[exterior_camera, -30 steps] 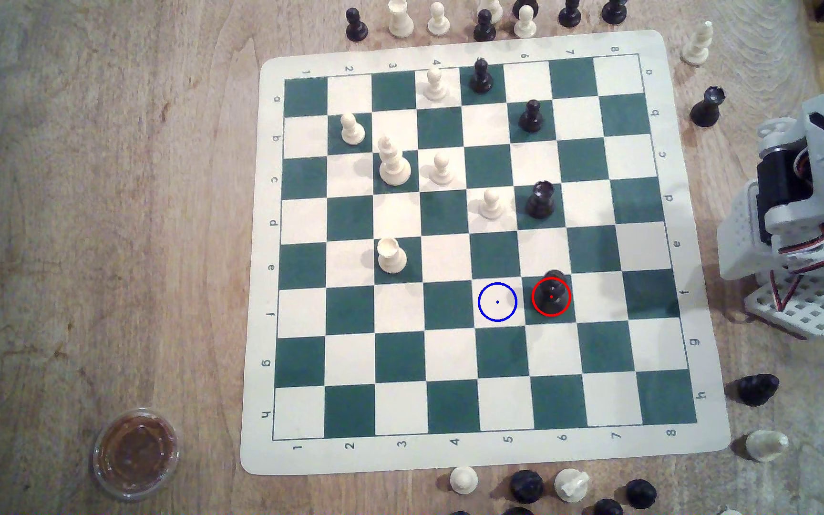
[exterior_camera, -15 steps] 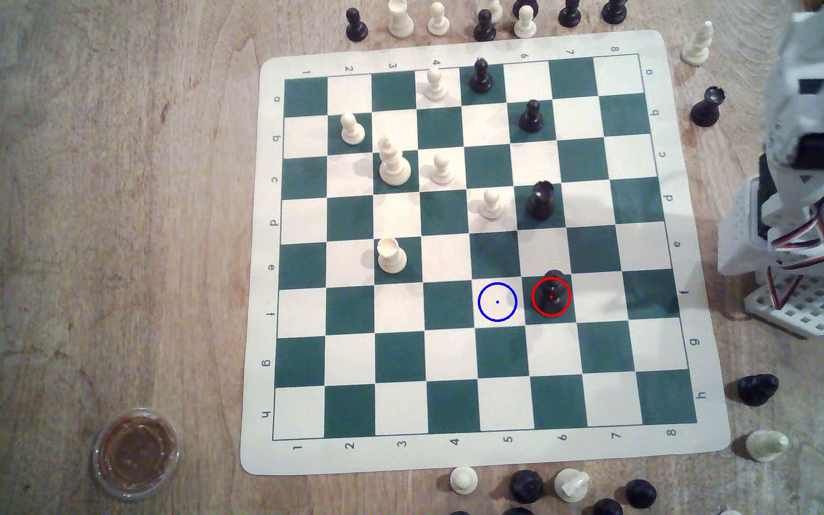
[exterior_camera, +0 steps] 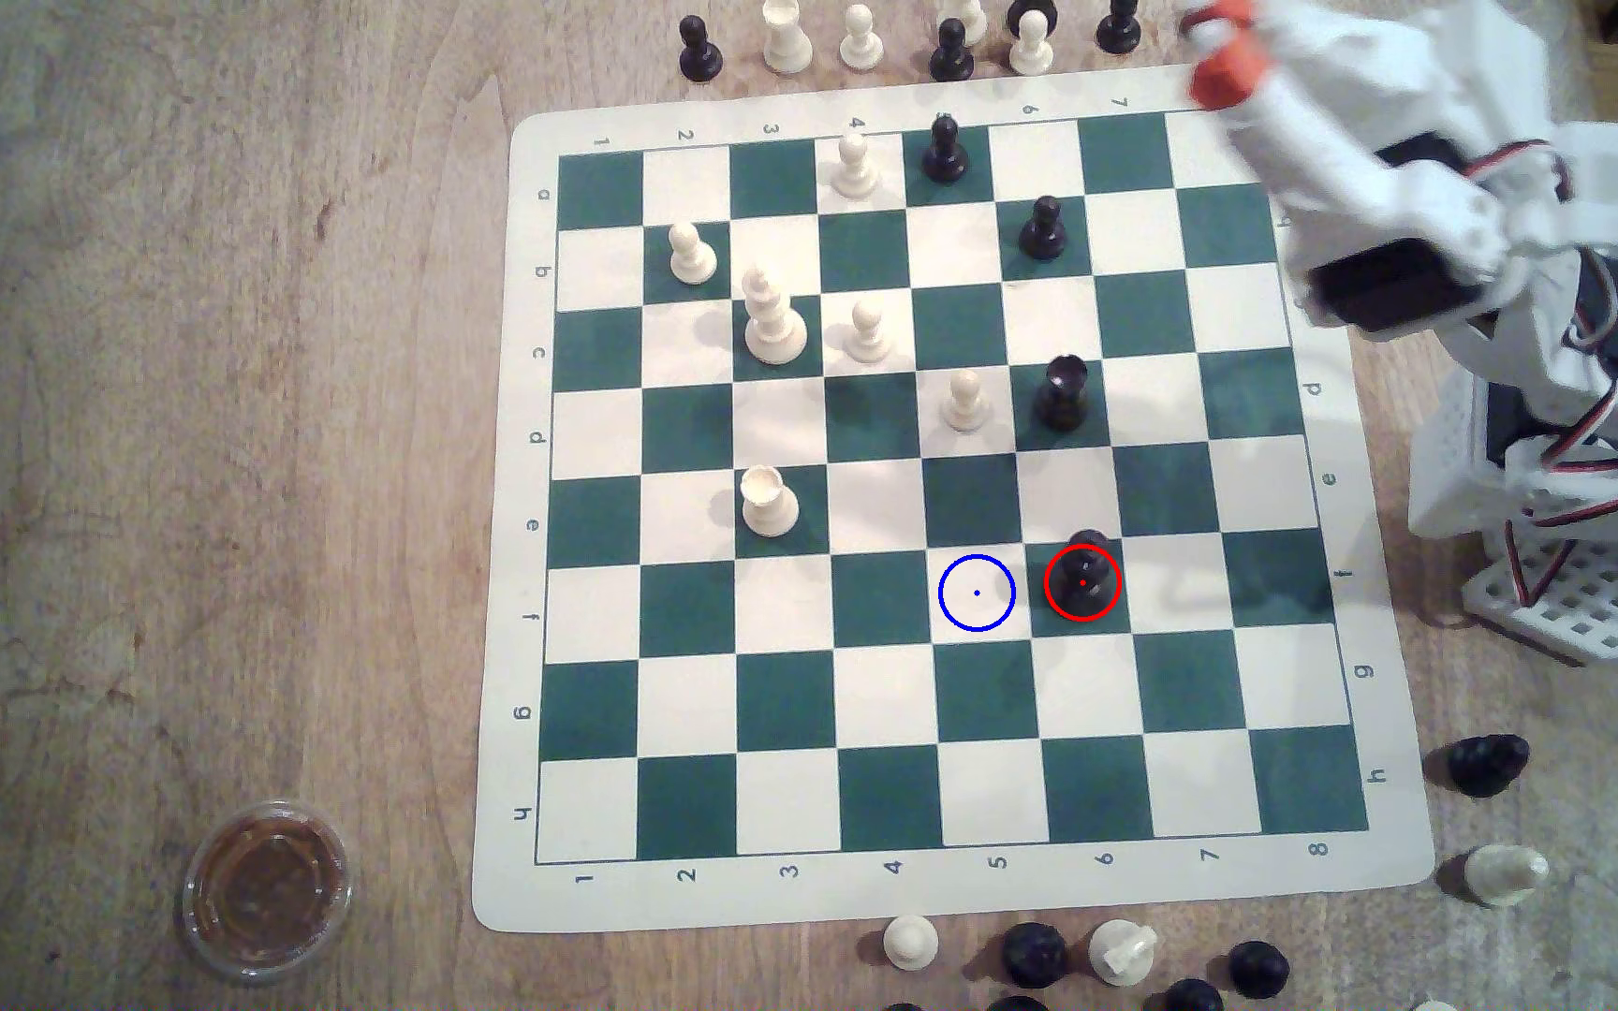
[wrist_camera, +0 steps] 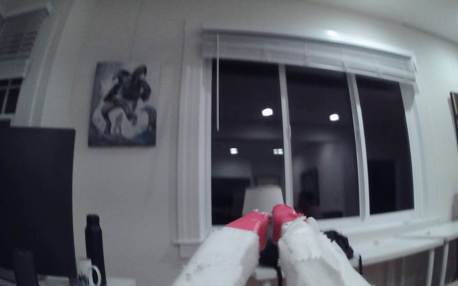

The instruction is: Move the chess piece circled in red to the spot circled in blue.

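Glossy black chess piece (exterior_camera: 1082, 574) upright, light, likely slippery; best pinched at tapering body above base. Gripper (wrist_camera: 269, 217) nearly closed, empty, well apart.

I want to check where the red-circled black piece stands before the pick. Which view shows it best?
The exterior view: the black piece stands upright on its green square, right beside the blue-circled white square. The wrist view looks across the room at a window past the gripper, nowhere near the board.
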Action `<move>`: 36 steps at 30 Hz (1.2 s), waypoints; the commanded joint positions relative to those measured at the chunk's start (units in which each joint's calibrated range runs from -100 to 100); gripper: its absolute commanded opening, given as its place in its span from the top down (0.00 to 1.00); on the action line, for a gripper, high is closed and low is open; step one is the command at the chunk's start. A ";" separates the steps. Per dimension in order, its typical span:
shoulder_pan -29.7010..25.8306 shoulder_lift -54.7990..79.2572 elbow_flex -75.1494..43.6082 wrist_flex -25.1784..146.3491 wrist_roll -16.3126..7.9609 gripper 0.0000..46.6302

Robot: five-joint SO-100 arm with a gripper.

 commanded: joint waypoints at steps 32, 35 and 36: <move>-9.50 26.62 -33.40 81.69 2.64 0.40; -10.28 26.96 -31.95 81.61 3.37 0.44; -10.51 26.96 -31.50 81.36 3.57 0.45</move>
